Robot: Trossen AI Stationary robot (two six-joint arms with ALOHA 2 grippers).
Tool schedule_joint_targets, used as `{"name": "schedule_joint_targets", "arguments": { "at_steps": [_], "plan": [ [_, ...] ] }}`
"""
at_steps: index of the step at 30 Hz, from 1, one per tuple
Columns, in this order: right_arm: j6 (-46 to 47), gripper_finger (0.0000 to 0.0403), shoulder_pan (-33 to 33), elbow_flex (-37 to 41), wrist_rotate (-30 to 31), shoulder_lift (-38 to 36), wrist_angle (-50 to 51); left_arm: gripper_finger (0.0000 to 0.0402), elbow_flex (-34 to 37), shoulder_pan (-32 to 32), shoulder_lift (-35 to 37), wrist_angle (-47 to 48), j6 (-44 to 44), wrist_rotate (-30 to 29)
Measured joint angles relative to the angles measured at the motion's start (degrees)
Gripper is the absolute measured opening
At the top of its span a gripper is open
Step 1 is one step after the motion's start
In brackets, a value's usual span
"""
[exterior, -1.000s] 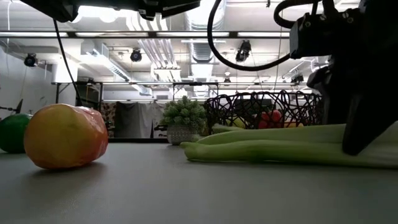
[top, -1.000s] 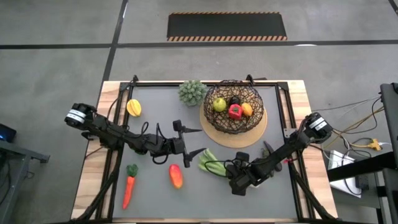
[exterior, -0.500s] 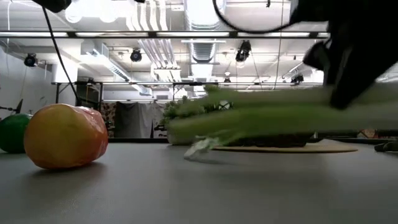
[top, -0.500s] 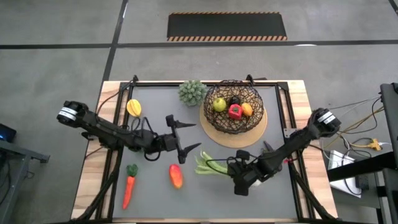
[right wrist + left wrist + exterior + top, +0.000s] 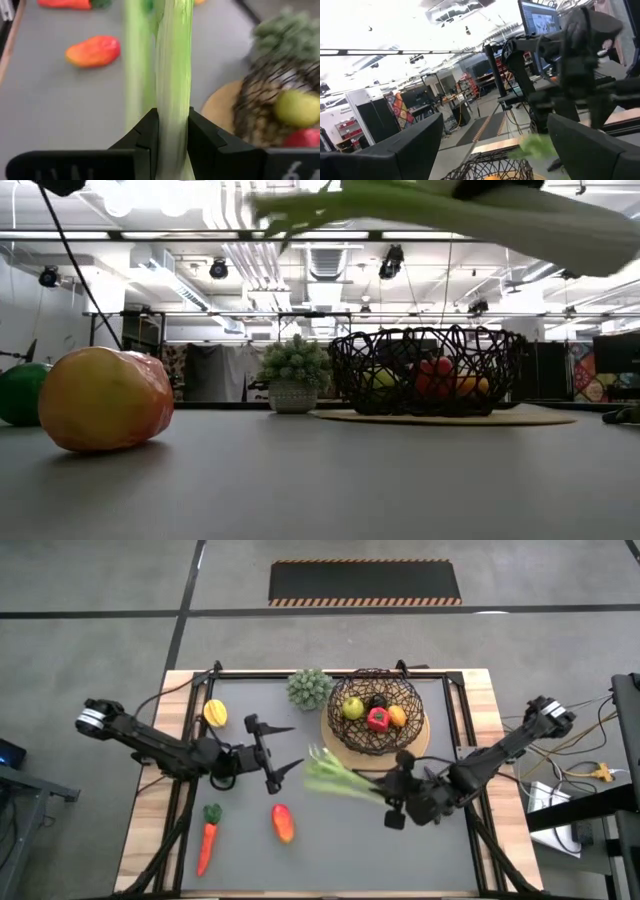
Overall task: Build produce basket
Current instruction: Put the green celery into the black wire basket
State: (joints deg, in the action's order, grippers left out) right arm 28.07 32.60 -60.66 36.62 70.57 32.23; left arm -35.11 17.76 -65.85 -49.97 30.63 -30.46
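My right gripper (image 5: 393,796) is shut on the green-white leek-like stalk (image 5: 338,778), which hangs in the air in front of the basket (image 5: 375,725). The dark wire basket stands on a tan mat and holds green, red, orange and dark pieces. My left gripper (image 5: 275,755) is open above the table's left middle, with nothing between its fingers. A carrot (image 5: 207,840), a red-orange piece (image 5: 283,823) and a yellow piece (image 5: 215,713) lie on the grey table. My right gripper pinches the stalk's pale thick part (image 5: 173,107) between its two fingers (image 5: 148,134), which lie across it. The fingers come slanting down from the table's right. The stalk is lifted clear and roughly level, its leafy green end (image 5: 318,762) pointing toward the table's left.
A small potted succulent (image 5: 309,688) stands to the left of the basket near the far edge. The tan mat (image 5: 345,755) reaches out under the basket. Black rails (image 5: 178,795) run along the table's left and right sides. Open grey surface lies at the near right.
My right gripper has risen and tipped up, lifting the stalk off the table; the stalk now hangs clear, nearer the basket, its leafy end swung toward the far left. My left gripper has drawn back toward the table's left edge and risen, staying open.
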Motion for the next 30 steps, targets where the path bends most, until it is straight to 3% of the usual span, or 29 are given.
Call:
{"name": "schedule_joint_targets", "arguments": {
  "at_steps": [5, 12, 15, 30],
  "plan": [
    [-1.96, 0.0068, -0.71, 0.07, 7.84, -3.02, -1.29, 0.0338, 2.0, 0.0, 2.37, -0.23, -0.12, 0.03],
    [-2.07, 0.0068, -4.36, 0.31, 27.98, -4.12, -3.62, 0.0338, 2.68, 0.0, 3.77, -0.55, -0.01, 0.02],
    [-1.85, 0.0068, -7.43, 1.56, 33.28, -3.64, -7.26, 0.0338, 2.68, 0.0, 3.7, -0.37, 0.31, 0.02],
    [-1.7, 0.0068, -24.75, 12.38, 33.94, 3.95, -34.14, 0.0338, 2.88, 0.0, 3.7, -0.01, 1.84, 0.0]
  ]
}}
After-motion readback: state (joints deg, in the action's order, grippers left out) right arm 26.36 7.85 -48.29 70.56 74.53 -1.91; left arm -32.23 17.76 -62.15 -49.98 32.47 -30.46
